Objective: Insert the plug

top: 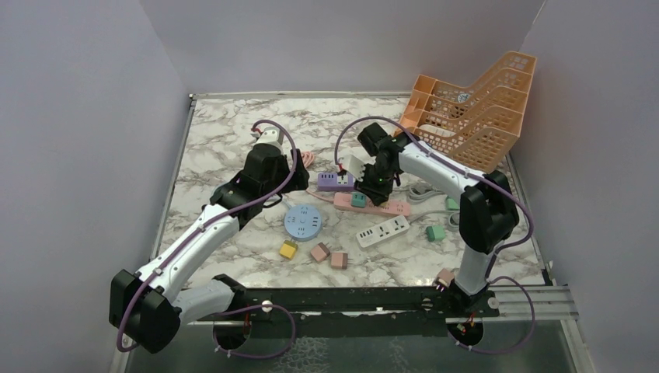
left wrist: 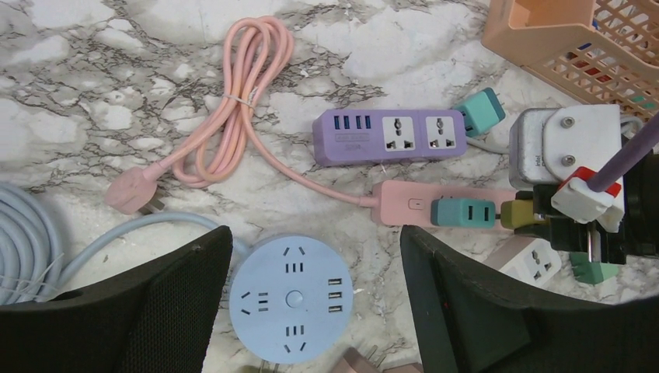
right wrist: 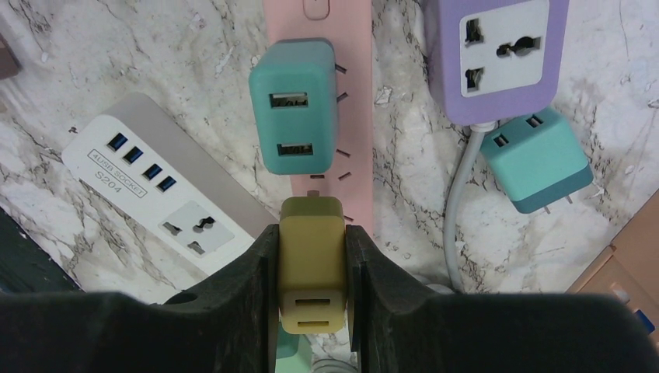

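Plug (right wrist: 312, 260) between right fingers (right wrist: 247, 299)

Four power strips (top: 382, 231), one orange basket (top: 474, 109), and at least eight cube adapters (top: 288, 249).

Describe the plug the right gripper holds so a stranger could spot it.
Start at the pink power strip in the middle of the marble table. Over it, the right gripper pinches an olive-yellow cube adapter beside a teal adapter sitting on the strip. Its neighbours are teal; it alone is gripped.
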Action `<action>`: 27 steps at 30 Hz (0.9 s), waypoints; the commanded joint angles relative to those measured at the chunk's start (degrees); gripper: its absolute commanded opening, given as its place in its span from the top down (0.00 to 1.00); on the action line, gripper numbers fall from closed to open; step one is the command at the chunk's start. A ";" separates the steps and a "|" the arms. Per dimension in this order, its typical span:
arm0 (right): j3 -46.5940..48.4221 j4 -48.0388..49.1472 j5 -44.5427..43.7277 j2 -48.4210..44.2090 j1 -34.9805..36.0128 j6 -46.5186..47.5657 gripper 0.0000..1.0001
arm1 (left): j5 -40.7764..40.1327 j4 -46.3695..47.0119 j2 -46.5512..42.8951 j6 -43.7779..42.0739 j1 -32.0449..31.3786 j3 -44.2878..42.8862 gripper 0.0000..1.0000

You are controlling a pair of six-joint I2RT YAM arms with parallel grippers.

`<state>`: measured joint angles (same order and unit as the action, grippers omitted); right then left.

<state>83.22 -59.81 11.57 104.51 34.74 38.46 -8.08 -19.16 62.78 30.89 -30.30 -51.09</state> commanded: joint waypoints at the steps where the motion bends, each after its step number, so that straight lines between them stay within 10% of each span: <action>1: 2.33 0.91 2.49 1.31 1.30 1.74 0.99 | -4.13 -2.65 -0.46 0.10 0.81 -1.06 0.19; 27: 1.49 4.57 -2.89 5.82 2.08 4.12 0.99 | -10.38 -6.30 -1.78 3.21 2.08 -0.53 0.19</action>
<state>84.38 -57.58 10.50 108.14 36.53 40.93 -16.75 -25.26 62.35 33.76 -28.58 -51.09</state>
